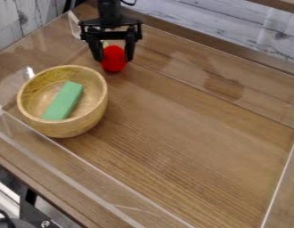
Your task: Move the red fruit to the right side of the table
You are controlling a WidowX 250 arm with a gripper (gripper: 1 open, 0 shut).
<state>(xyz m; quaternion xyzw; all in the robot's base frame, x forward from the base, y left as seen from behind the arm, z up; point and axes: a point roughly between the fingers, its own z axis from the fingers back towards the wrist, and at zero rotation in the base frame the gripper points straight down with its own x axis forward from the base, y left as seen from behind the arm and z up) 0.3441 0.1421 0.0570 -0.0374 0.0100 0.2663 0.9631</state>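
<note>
The red fruit rests on the brown wood-grain table near its far left edge. My gripper hangs straight over it, jaws open, one black finger on each side of the fruit's upper half. I see no squeeze on the fruit; it sits on the tabletop between the fingers.
A wooden bowl stands at the left, front of the fruit, holding a green block. Clear acrylic walls edge the table on all sides. Bare tabletop stretches from the centre to the right.
</note>
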